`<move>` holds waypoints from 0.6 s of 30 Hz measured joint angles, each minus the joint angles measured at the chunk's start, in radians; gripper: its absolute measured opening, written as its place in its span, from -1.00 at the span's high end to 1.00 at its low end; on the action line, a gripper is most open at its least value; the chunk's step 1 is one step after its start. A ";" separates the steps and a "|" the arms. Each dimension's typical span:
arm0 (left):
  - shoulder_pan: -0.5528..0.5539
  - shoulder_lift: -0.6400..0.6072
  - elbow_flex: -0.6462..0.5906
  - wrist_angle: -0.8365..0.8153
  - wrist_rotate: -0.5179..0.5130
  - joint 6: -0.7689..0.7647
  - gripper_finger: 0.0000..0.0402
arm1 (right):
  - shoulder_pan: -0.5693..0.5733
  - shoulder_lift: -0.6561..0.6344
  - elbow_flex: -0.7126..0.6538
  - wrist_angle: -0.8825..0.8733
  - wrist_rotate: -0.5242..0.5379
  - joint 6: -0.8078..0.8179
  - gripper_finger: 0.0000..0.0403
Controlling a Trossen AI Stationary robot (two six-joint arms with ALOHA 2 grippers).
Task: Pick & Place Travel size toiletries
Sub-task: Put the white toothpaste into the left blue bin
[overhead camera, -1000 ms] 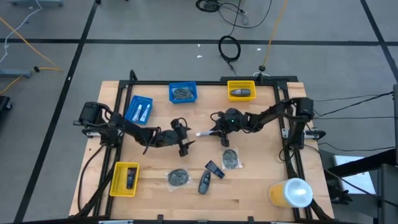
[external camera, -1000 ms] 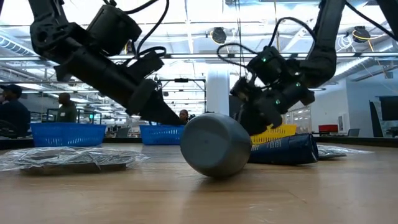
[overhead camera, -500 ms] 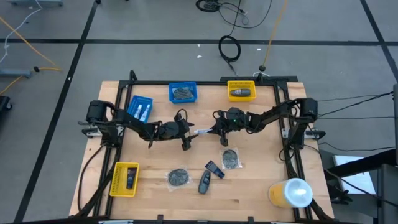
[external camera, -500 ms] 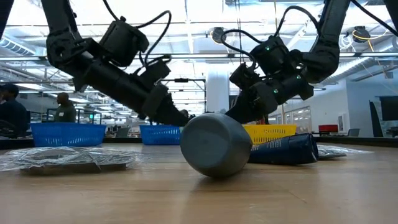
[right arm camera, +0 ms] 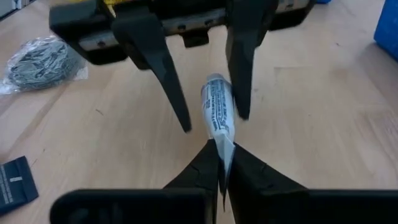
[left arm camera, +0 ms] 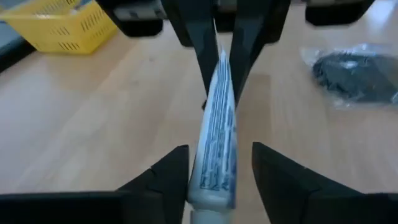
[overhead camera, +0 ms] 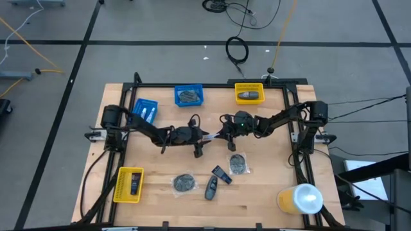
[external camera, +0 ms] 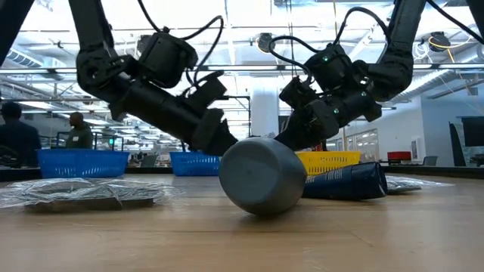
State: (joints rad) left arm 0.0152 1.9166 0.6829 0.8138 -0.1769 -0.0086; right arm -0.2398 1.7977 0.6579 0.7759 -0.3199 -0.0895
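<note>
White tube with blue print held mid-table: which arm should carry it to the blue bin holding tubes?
Left. Its tool is open around the small white tube with blue print, and that blue plastic bin stands on the left arm's side; the right tool pinches the tube's crimped end.

In the high view's centre, a small tube [overhead camera: 210, 136] lies between the left gripper [overhead camera: 200, 137] on its left and the right gripper [overhead camera: 225, 134] on its right. At the table's top edge stand three bins: one at upper left [overhead camera: 142, 112], one in the middle [overhead camera: 189, 95], one to the right [overhead camera: 249, 92]. A fourth bin [overhead camera: 128, 184] sits at lower left. Right of it lie a bagged pad [overhead camera: 184, 183], two oblong pieces [overhead camera: 216, 181] and another pad [overhead camera: 239, 163]. A large cylinder [overhead camera: 300, 198] stands at lower right.
</note>
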 joint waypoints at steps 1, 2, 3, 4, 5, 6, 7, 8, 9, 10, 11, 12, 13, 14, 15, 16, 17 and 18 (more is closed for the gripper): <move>0.000 0.008 0.008 -0.006 0.000 0.001 0.23 | 0.000 0.000 0.000 -0.001 -0.001 0.000 0.94; 0.000 0.017 0.016 -0.004 0.000 0.004 0.28 | 0.000 0.000 0.000 -0.002 -0.002 0.000 0.94; 0.000 0.021 0.019 0.000 0.001 0.005 0.34 | 0.000 0.000 0.000 -0.002 -0.003 0.000 0.94; -0.001 0.021 0.019 -0.004 0.001 0.006 0.40 | 0.001 0.000 0.000 -0.002 -0.003 0.000 0.94; -0.001 0.020 0.021 -0.006 0.001 0.007 0.46 | 0.001 0.000 0.000 -0.003 -0.004 0.000 0.94; -0.001 0.020 0.023 -0.009 0.002 0.007 0.51 | 0.001 0.000 0.000 -0.002 -0.004 0.001 0.94; -0.001 0.019 0.023 -0.017 0.002 0.007 0.57 | 0.001 0.000 0.000 -0.002 -0.004 0.003 0.94; -0.001 0.013 0.024 -0.029 0.003 0.007 0.61 | 0.001 0.000 0.000 -0.002 -0.003 0.003 0.94; -0.001 0.006 0.024 -0.042 0.005 0.007 0.66 | 0.001 0.000 0.001 -0.002 -0.002 0.003 0.93; -0.002 0.000 0.025 -0.058 0.005 0.007 0.69 | 0.001 0.000 0.001 -0.002 -0.003 0.003 0.93; -0.002 -0.010 0.026 -0.085 0.005 0.007 0.72 | 0.001 0.000 0.001 -0.002 -0.003 0.003 0.92; -0.004 -0.021 0.026 -0.117 0.008 0.007 0.74 | 0.003 0.000 0.002 -0.003 -0.002 0.004 0.91; -0.006 -0.036 0.026 -0.153 0.005 0.003 0.74 | 0.005 0.000 0.003 -0.003 -0.001 0.007 0.88; -0.009 -0.057 0.027 -0.201 -0.006 -0.004 0.74 | 0.007 0.000 0.003 -0.001 0.000 0.012 0.85; -0.013 -0.082 0.026 -0.255 -0.027 -0.015 0.73 | 0.008 -0.001 0.003 -0.002 0.003 0.017 0.81; -0.018 -0.111 0.024 -0.326 -0.055 -0.028 0.72 | 0.008 -0.002 0.000 -0.006 0.003 0.018 0.76; -0.023 -0.139 0.020 -0.408 -0.090 -0.044 0.70 | 0.007 -0.001 0.000 -0.009 0.004 0.018 0.71; -0.028 -0.166 0.020 -0.477 -0.128 -0.064 0.70 | 0.007 0.000 0.000 -0.008 0.005 0.018 0.66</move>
State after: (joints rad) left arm -0.0127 1.7508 0.7029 0.3372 -0.3051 -0.0726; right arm -0.2325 1.7973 0.6579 0.7681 -0.3150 -0.0711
